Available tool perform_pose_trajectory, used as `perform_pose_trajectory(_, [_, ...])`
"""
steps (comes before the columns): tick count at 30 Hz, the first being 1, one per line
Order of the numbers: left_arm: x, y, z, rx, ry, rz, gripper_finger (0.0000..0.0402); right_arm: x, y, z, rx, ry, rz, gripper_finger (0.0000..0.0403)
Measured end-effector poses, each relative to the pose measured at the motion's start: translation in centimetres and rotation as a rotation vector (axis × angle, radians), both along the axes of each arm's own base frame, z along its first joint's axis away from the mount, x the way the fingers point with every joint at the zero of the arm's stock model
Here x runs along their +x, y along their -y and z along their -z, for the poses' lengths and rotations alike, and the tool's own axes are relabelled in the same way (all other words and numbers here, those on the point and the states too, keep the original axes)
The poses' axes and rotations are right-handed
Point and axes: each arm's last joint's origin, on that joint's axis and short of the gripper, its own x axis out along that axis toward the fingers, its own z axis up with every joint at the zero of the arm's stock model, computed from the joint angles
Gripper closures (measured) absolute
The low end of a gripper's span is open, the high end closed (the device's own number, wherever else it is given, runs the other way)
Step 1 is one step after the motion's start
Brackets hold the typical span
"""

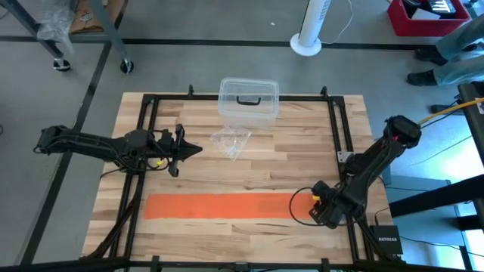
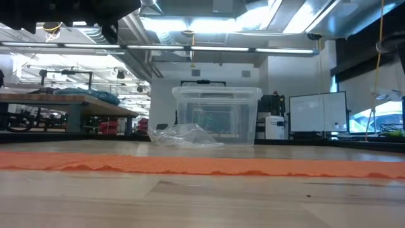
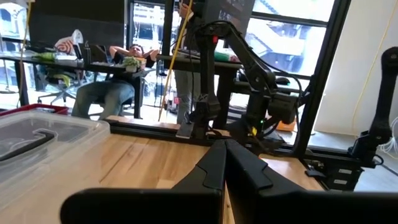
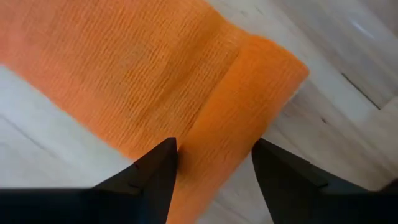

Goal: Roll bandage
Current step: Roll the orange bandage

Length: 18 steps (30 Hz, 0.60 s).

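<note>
The orange bandage (image 1: pixel 219 205) lies flat as a long strip along the table's near side, also seen in the low view (image 2: pixel 190 164). Its right end (image 4: pixel 249 99) is turned over into a thicker, partly rolled edge. My right gripper (image 1: pixel 324 208) points down over that end, open, with one finger on each side of the rolled edge (image 4: pixel 214 162). My left gripper (image 1: pixel 195 149) hangs shut above the table's left middle, well clear of the bandage, with nothing in it (image 3: pixel 225 149). My right gripper comes from above, and its fingers (image 4: pixel 158 168) stand on either side of the bandage's rolled right end (image 4: pixel 211 155), which lies on the table. I cannot tell whether the fingers touch it.
A clear plastic box (image 1: pixel 248 98) with a dark handle stands at the table's far middle (image 2: pixel 216 114). A crumpled clear plastic piece (image 1: pixel 231 142) lies just in front of it. Black frame rails (image 1: pixel 334 136) border the wooden table top.
</note>
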Motion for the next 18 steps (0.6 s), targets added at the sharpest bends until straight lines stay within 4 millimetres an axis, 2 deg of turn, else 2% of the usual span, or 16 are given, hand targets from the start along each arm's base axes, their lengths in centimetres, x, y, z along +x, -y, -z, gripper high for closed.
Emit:
perform_pose_trajectory(6, [0.0,0.0,0.0,0.010,0.001,-0.001,0.0402,0.2,-0.1,0.5,-0.046,0.009,-0.059,0.0201])
perform_pose_trajectory(9, [0.0,0.0,-0.1,0.013,0.005,-0.002,0.0402,0.2,-0.1,0.3,-0.064,0.007,-0.107,0.0233])
perform_pose_trajectory(11, [0.0,0.0,-0.3,-0.062,0.031,0.001,0.0402,0.2,-0.1,-0.1,-0.087,-0.010,-0.157,0.0264])
perform_pose_trajectory(15, [0.1,-0.1,-1.7,-0.110,0.066,-0.018,0.0402,0.6,-0.3,-2.5,-0.178,-0.020,-0.283,0.0325])
perform_pose_trajectory(18, [1.1,0.5,-3.0,-0.076,0.044,0.013,0.0402,1.2,-0.6,-5.2,-0.277,0.009,-0.387,0.0349])
